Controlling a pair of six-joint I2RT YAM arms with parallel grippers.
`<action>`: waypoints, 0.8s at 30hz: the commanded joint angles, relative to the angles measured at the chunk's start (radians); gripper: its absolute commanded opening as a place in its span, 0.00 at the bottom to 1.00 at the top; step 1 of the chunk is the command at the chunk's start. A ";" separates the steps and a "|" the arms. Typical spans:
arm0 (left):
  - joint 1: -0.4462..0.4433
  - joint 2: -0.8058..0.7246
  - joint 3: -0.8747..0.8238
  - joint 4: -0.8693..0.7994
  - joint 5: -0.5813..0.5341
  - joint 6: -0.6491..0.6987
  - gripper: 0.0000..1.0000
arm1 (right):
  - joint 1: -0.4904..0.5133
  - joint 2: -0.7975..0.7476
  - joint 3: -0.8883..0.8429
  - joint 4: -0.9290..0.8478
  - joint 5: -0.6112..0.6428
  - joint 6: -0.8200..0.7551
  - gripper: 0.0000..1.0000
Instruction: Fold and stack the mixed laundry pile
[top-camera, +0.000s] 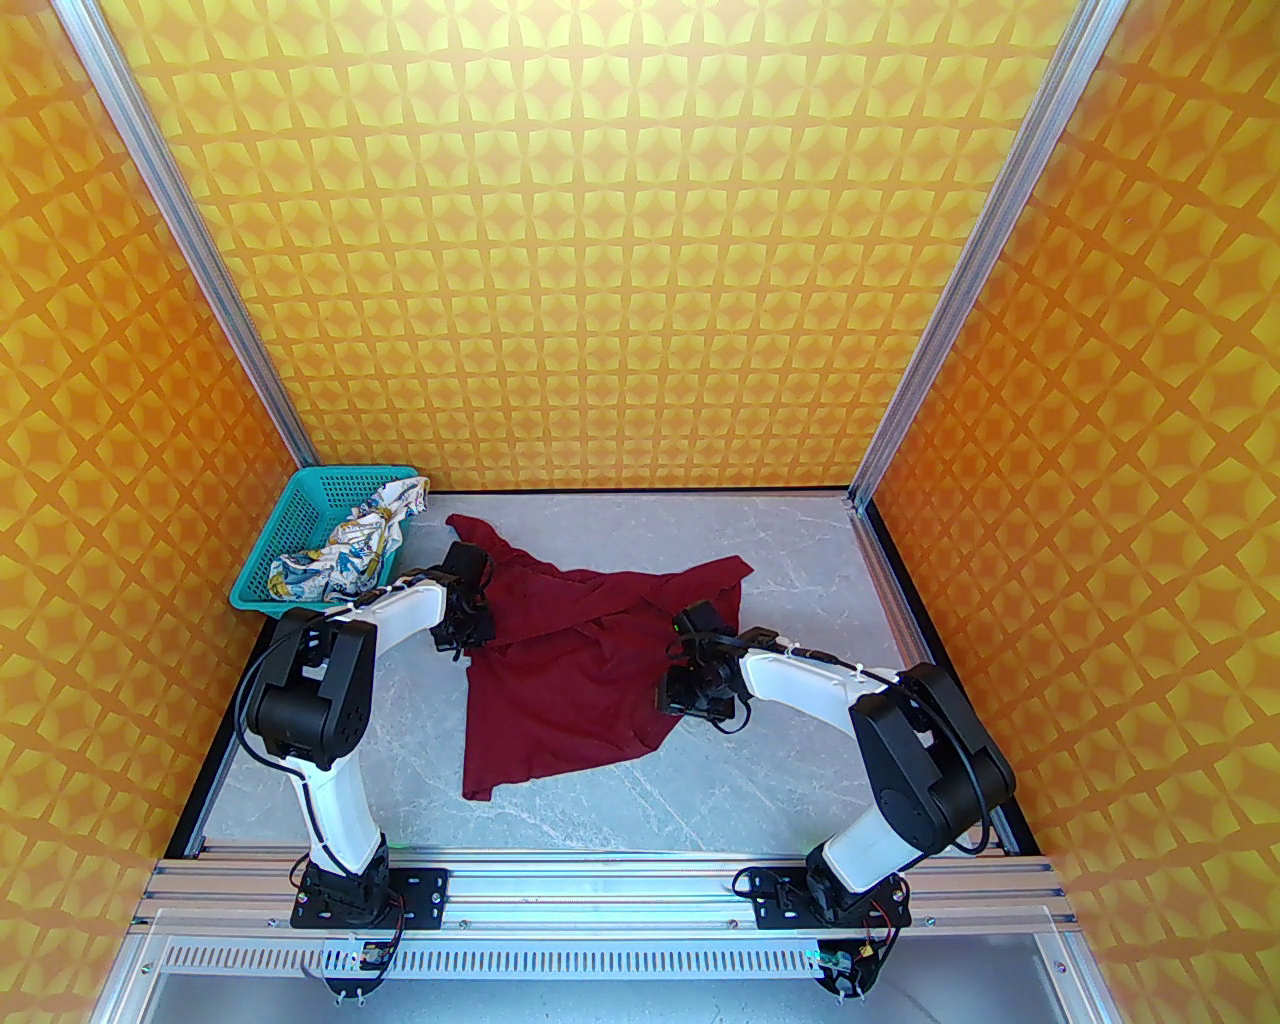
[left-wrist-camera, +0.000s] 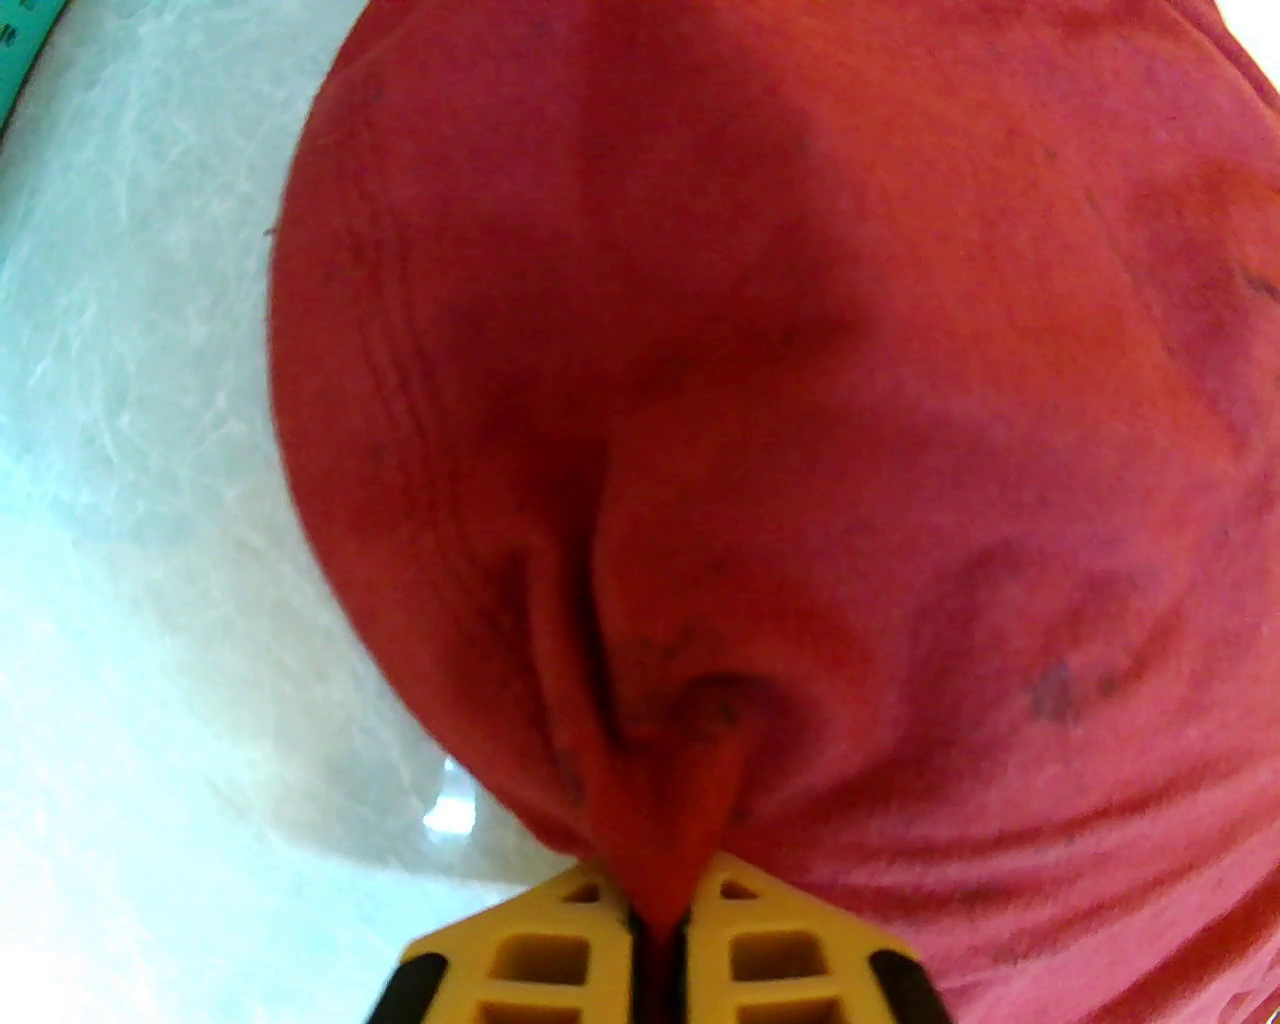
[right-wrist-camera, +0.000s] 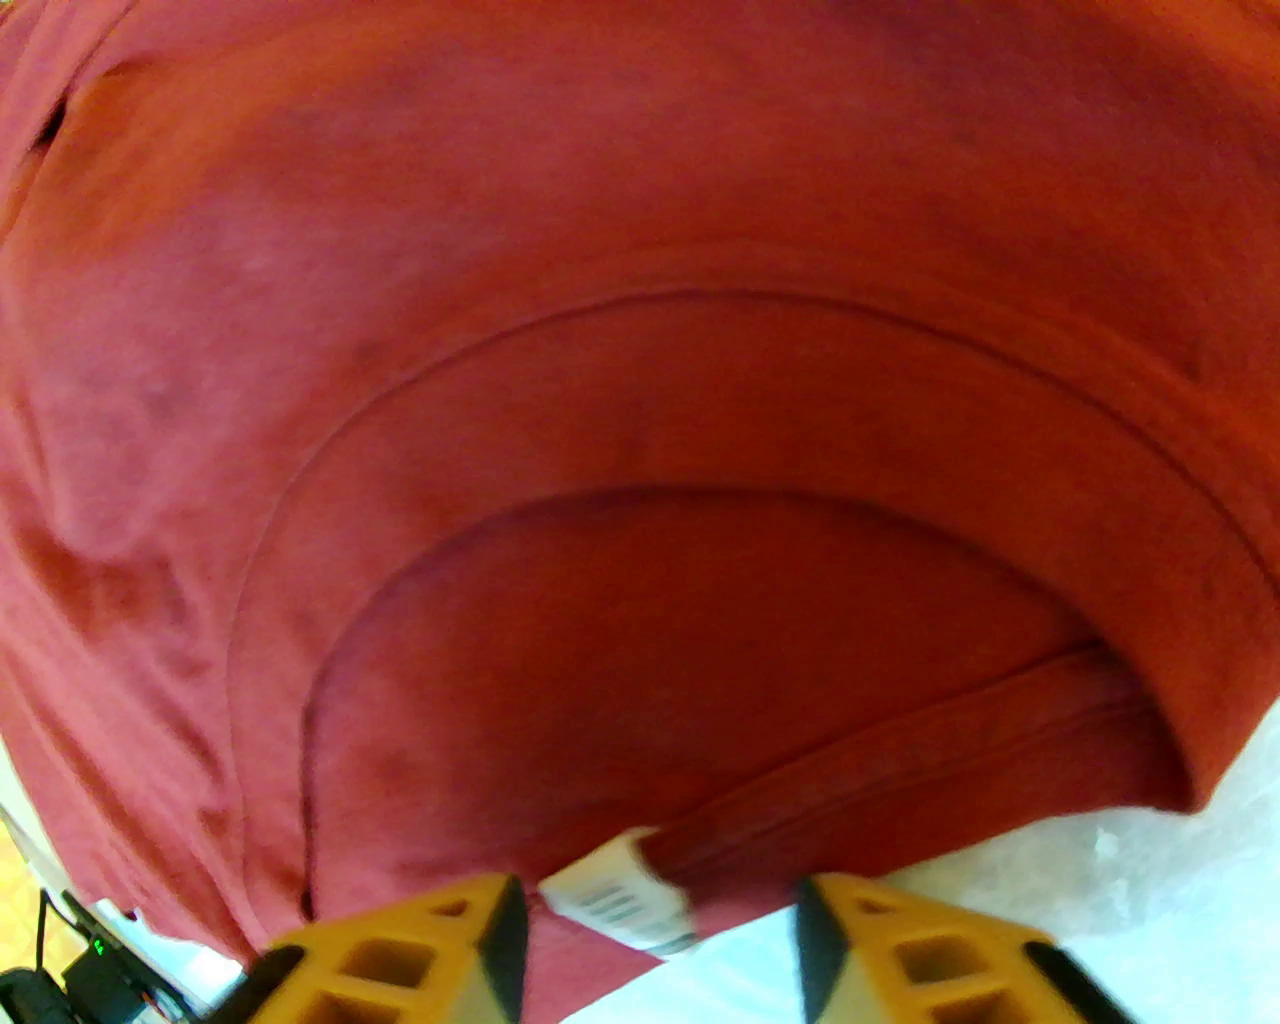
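Two grips matter: your left gripper (left-wrist-camera: 660, 915) is pinched shut on the dark red T-shirt (top-camera: 570, 690), mid-frame from above. The right gripper (right-wrist-camera: 660, 930) gapes astride its neckline by the label (right-wrist-camera: 620, 890); close it fully before lifting.

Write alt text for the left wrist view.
Two yellow fingers at the bottom edge pinch a gathered fold of the dark red T-shirt. Pale marbled table shows at left, a sliver of teal basket top left.

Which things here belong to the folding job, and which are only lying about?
Belong to the job:
- dark red T-shirt, spread on the table
- white printed garment, crumpled in the basket

Only lying about:
- teal basket
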 joint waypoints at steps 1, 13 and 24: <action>0.003 -0.102 0.003 -0.041 0.020 0.036 0.07 | -0.002 0.070 -0.005 0.074 0.040 0.024 0.30; -0.013 -0.348 0.001 -0.104 0.027 0.078 0.00 | -0.114 -0.001 0.093 -0.032 0.200 -0.081 0.00; -0.042 -0.393 0.241 -0.222 0.033 0.102 0.00 | -0.295 -0.143 0.212 -0.141 0.265 -0.204 0.00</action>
